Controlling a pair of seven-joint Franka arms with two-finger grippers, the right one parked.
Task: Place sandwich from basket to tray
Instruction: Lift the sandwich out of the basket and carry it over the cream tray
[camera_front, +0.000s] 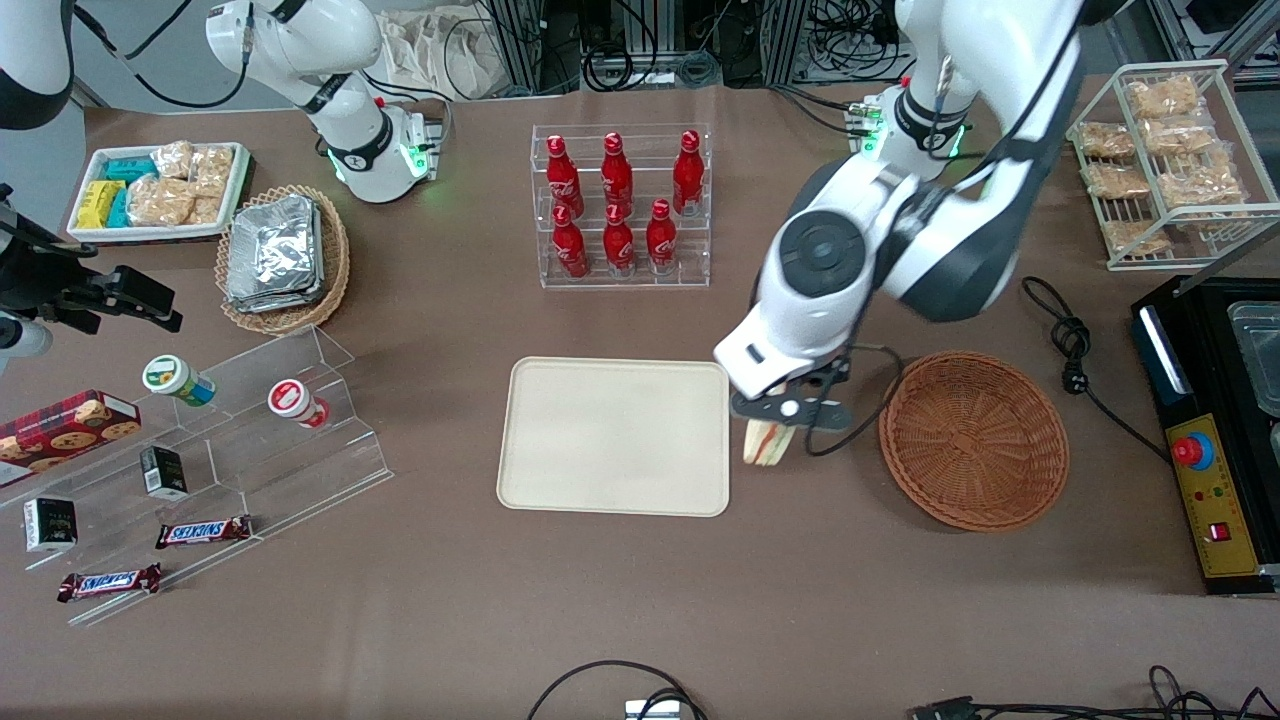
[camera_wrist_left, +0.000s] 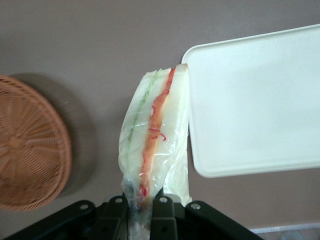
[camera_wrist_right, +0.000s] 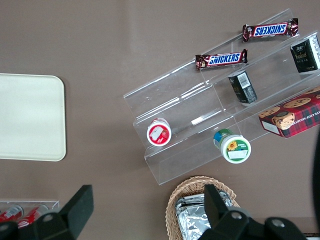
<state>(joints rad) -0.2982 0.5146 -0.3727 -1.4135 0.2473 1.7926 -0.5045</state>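
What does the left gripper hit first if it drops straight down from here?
Probably bare brown table, not the cream-beige rectangular tray. The left gripper, jaws shut on the wrapped triangular sandwich, hangs between the tray's edge and the reddish-brown wicker basket; the sandwich touches first. Depth is unclear.

Pale sandwich (camera_wrist_left: 155, 145) shows orange-red and green stripes; basket (camera_front: 973, 438) is reddish-brown weave; tray (camera_front: 615, 436) plain cream.

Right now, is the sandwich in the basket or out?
Out: the end effector holds the sandwich between basket and tray.
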